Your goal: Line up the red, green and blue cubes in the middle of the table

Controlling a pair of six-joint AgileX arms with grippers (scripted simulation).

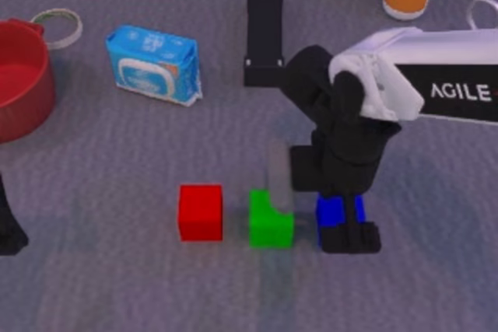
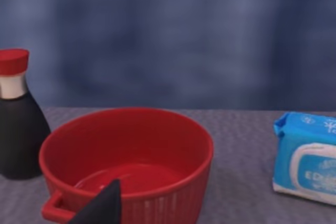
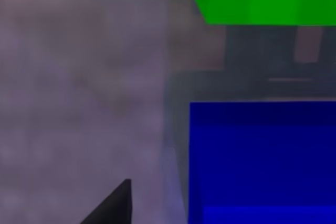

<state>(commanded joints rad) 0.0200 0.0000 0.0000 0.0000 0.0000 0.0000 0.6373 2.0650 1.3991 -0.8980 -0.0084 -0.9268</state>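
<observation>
Red cube [image 1: 201,211], green cube [image 1: 270,221], and your right gripper [image 1: 342,223] open at the blue cube [image 1: 330,209] beside them; left gripper: can't tell.

Top view: looks down at a slant on the table [image 1: 117,285].
Left wrist view: low, near the red pot [image 2: 131,150].
Right wrist view: very close to the blue cube [image 3: 262,156].
Shared: the pot [image 1: 19,75] and blue cube [image 1: 331,209] show from above too.

Table [image 1: 117,285]: red cube [image 1: 201,212], green cube [image 1: 269,221], blue cube [image 1: 336,211] in row, mid
</observation>
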